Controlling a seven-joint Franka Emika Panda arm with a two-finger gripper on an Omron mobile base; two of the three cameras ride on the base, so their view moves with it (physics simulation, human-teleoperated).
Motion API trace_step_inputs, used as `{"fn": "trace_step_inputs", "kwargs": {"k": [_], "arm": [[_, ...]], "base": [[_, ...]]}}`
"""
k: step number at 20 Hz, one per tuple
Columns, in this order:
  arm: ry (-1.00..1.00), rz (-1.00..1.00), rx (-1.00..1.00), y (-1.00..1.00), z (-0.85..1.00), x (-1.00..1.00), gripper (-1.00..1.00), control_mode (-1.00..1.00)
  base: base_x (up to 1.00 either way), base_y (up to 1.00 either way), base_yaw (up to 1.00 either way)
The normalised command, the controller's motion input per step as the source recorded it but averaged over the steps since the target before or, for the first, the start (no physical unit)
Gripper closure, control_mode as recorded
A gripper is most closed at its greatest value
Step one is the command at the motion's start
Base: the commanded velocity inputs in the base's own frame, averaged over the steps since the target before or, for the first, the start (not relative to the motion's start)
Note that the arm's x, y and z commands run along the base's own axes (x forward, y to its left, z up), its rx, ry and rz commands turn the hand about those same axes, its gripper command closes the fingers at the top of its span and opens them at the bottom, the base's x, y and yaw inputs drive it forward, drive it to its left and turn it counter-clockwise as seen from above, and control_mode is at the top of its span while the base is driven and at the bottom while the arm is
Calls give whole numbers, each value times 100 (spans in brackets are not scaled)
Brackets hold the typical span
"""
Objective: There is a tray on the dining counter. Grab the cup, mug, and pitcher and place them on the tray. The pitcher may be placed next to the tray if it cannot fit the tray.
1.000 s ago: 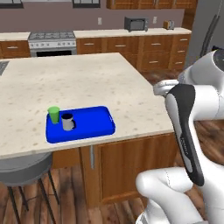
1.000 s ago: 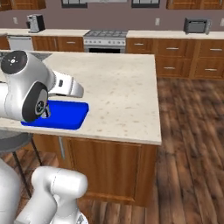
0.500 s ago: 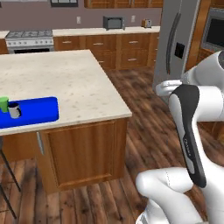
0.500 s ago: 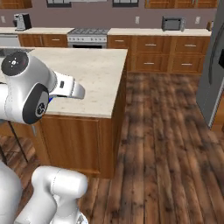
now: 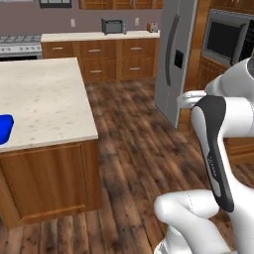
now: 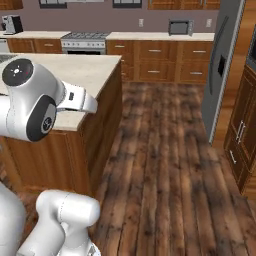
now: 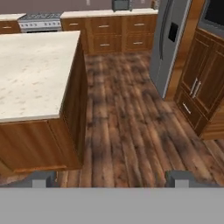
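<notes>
Dark wooden plank flooring (image 7: 127, 131) is stretching out right in front of me, running away between the island and the tall units on the right. Just above that floor in the hand view, I am seeing the two small dark finger tips of the two-finger gripper (image 7: 111, 178) standing far apart, jaws spread wide with nothing but bare floor between them, so I am holding nothing. To my left, the large beige speckled stone dining counter (image 5: 44, 101) is sitting on its brown wooden base, its near corner showing in all three views, and the arm's white upper links are hanging in front of it in the right base view. On that counter, at the very left edge of the left base view, I am catching just a rounded corner of the flat bright blue tray (image 5: 4, 129); the rest of it is cut off by the frame, so I cannot tell what is standing on it. Further on, to the right, a tall grey steel refrigerator (image 6: 225, 70) is standing beside wooden cabinets. Along the far wall, a narrower pale counter on wooden drawers (image 6: 155, 36) is carrying a small grey toaster (image 5: 113, 26), with a steel stove (image 6: 84, 40) set into it further left.
</notes>
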Motion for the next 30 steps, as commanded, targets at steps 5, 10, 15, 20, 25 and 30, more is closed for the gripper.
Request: {"fn": "trace_step_inputs", "kwargs": {"k": [5,10,15,20,25,30], "arm": [[0,0,0,0,0,0,-100,100],[0,0,0,0,0,0,-100,100],[0,0,0,0,0,0,-100,100],[0,0,0,0,0,0,-100,100],[0,0,0,0,0,0,-100,100],[0,0,0,0,0,0,-100,100]], "base": [[63,-100,8],[100,-57,13],[100,-2,18],[100,-38,6],[100,-82,0],[100,-84,0]]}}
